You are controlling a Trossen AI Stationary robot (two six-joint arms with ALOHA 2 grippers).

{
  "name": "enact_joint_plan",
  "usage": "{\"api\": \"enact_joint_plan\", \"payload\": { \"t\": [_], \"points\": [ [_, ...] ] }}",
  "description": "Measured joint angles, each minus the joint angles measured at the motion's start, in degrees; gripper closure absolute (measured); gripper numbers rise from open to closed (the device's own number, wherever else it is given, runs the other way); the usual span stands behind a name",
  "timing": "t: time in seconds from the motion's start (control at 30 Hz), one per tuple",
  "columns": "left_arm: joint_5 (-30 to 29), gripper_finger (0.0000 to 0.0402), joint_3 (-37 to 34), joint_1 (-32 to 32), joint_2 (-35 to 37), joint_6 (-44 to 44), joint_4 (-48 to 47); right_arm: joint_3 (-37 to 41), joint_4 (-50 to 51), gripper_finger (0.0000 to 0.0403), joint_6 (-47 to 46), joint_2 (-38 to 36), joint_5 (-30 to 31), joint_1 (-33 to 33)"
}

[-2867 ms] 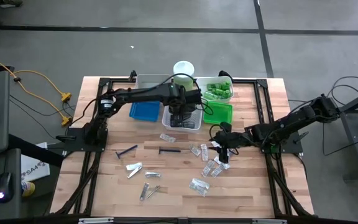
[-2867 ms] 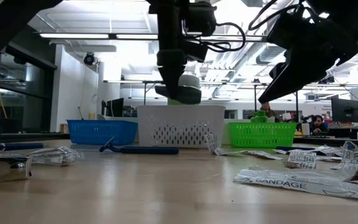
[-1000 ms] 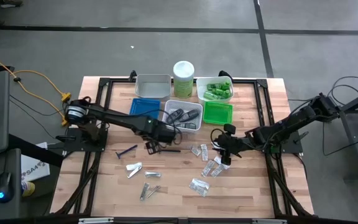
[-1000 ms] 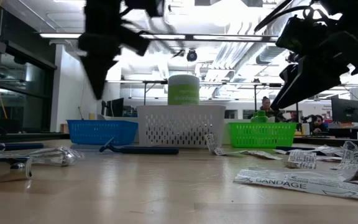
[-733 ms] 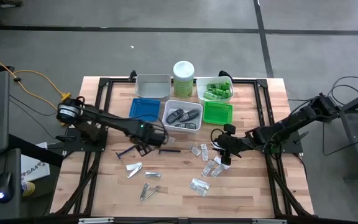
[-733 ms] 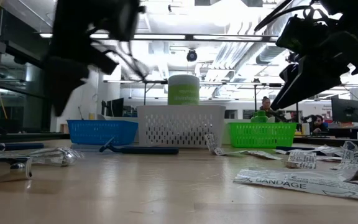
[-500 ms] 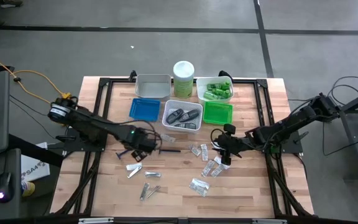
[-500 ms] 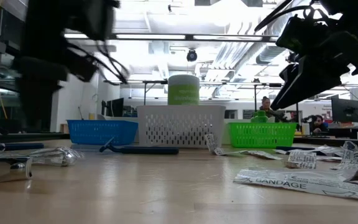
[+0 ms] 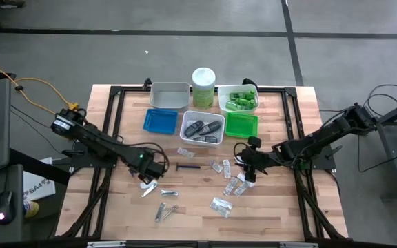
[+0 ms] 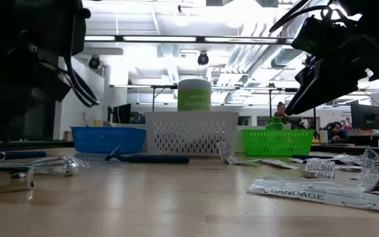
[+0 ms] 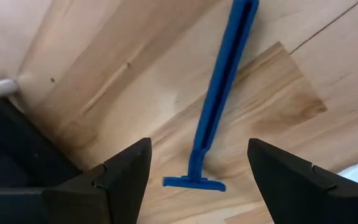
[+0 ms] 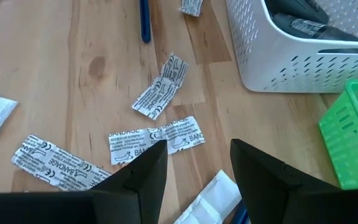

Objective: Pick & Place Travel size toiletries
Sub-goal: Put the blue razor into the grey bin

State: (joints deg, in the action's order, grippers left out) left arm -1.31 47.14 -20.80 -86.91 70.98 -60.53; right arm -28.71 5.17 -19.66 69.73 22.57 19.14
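We see tubes (image 9: pixel 240 98) and cases (image 9: pixel 202 129) sorted in trays. Razors (image 11: pixel 219 93), clippers (image 9: pixel 149 187) and packets (image 12: pixel 155 137) wait on the table (image 9: pixel 281 207). Both jaws hang released, grasping nothing.

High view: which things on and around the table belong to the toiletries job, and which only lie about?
Job: blue razor, bandage packets, metal clippers, dark grey cases, green tubes.
Lying about: pale-green canister, yellow cable, computer mouse.
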Motion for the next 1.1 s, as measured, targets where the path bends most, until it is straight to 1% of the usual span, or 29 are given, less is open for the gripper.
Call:
{"api": "enact_joint_plan", "payload": {
  "t": [0.13,0.23,0.53,0.77,0.93,1.1],
  "points": [
    [0.80,0.0156,-2.44,0.00,-0.02,0.06,4.90,0.00,0.00,0.0234,0.00,0.00,0.00,0.00],
    [1.24,0.0173,-3.87,0.02,0.20,0.12,6.68,0.00,0.00,0.0234,0.00,0.00,0.00,0.00],
    [0.90,0.0241,-4.38,0.04,0.09,-1.67,7.24,0.00,0.00,0.0234,0.00,0.00,0.00,0.00],
    [-0.65,0.0292,-4.53,0.04,0.02,-1.88,6.77,0.00,0.00,0.0234,-0.02,0.00,0.00,0.00],
    [-0.71,0.0307,-4.53,0.11,0.00,-2.65,6.95,0.00,0.00,0.0234,-0.01,0.00,-0.02,0.00],
    [-0.73,0.0309,-4.76,0.11,0.00,-3.42,7.72,0.00,-0.02,0.0234,-0.02,0.00,-0.02,0.00]
  ]
}}
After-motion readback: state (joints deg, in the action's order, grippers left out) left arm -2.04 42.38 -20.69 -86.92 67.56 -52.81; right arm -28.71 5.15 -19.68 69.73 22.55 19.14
